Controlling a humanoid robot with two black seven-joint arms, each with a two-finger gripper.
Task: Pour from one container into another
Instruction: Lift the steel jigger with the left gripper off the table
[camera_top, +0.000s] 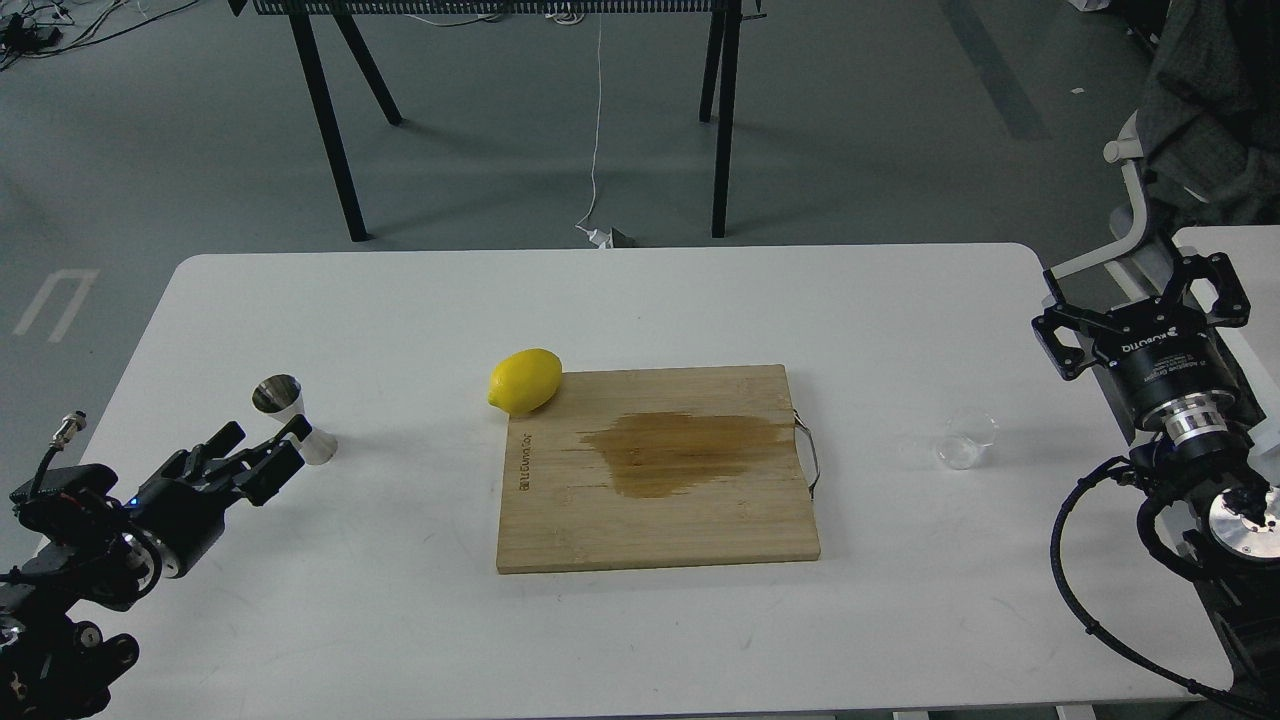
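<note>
The steel jigger (288, 415) stands upright on the white table (400, 310) at the left. My left gripper (266, 442) sits just in front of it, open and empty, with its fingertips close to the jigger's base. The small clear cup (966, 438) stands upright at the right, past the board's handle. My right gripper (1140, 288) is open and empty, off to the right of the cup and a good way from it, near the table's right edge.
A wooden cutting board (655, 520) with a dark wet stain (690, 450) lies in the middle, its metal handle (808, 455) on the right side. A lemon (525, 381) rests at the board's back left corner. Black table legs (325, 120) stand on the floor behind.
</note>
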